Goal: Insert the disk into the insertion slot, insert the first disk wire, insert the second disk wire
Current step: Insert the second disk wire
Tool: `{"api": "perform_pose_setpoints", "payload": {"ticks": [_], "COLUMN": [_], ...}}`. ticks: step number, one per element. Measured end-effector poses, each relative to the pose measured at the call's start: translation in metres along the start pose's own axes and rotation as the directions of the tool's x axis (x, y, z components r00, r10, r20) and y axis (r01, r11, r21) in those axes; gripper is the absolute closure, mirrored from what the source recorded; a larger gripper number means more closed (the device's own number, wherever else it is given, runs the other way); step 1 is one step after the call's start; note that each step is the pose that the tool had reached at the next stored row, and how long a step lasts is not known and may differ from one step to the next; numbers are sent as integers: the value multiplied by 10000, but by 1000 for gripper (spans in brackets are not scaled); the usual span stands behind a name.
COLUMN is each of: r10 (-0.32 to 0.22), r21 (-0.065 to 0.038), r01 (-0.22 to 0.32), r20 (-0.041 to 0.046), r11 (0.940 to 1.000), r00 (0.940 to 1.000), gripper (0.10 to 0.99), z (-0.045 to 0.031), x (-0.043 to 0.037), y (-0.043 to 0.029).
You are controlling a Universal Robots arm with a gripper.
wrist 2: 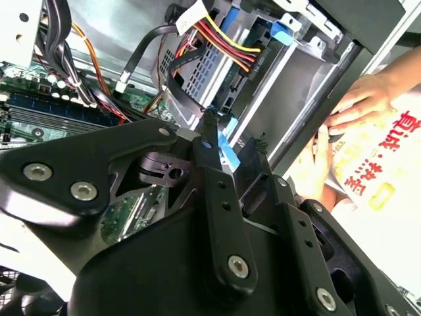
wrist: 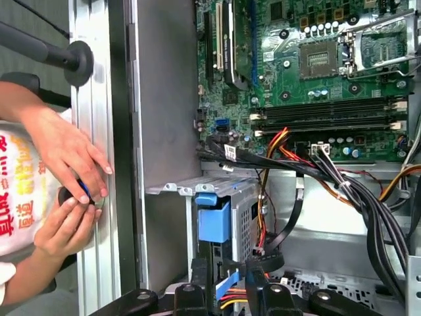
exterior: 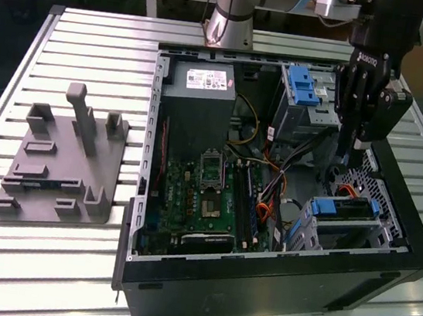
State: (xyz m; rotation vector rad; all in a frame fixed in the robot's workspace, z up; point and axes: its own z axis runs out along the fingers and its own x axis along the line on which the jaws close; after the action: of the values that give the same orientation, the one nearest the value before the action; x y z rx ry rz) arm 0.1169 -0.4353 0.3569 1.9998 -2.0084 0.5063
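In the exterior view the gripper (exterior: 342, 164) hangs inside the open computer case (exterior: 257, 285), close to the wall on the exterior view's right and just above the disk (exterior: 342, 210). The disk lies with its blue carrier in the insertion slot (exterior: 318, 236) at the near corner, so I judge the first step done and a wire step in hand. In the second wrist view the fingers (wrist 2: 209, 153) stand about half open with a blue disk wire (wrist 2: 227, 148) between them, not pinched as far as I can judge. Beyond them a red, yellow and black bundle (wrist 2: 227, 46) runs to the end of the perforated cage. I cannot tell whether it is plugged in. A person's hands (wrist 2: 358, 105) rest just outside the case wall. In the first wrist view the same blue disk wire (wrist: 227, 284) passes between the fingers (wrist: 199, 273), and the disk (wrist: 214, 220) sits in the insertion slot (wrist: 247, 210) right ahead of them. As I read it, seating this wire calls for squaring its plug to the socket on the disk's end and pushing straight in, clear of the loose black cables (wrist: 368, 204) nearby.
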Motion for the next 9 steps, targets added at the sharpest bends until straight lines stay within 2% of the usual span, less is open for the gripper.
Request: {"api": "perform_pose_setpoints", "payload": {"ticks": [2, 5, 9], "r10": [-158, -415, -452], "r21": [74, 188, 198], "r01": [158, 418, 458], "r20": [-26, -157, -294], "r11": [9998, 9990, 9988], "r00": [9999, 9990, 9985], "gripper": [714, 714, 714], "z": [3, 12, 43], "x": [-1, -7, -22], "y": [2, 11, 47]}}
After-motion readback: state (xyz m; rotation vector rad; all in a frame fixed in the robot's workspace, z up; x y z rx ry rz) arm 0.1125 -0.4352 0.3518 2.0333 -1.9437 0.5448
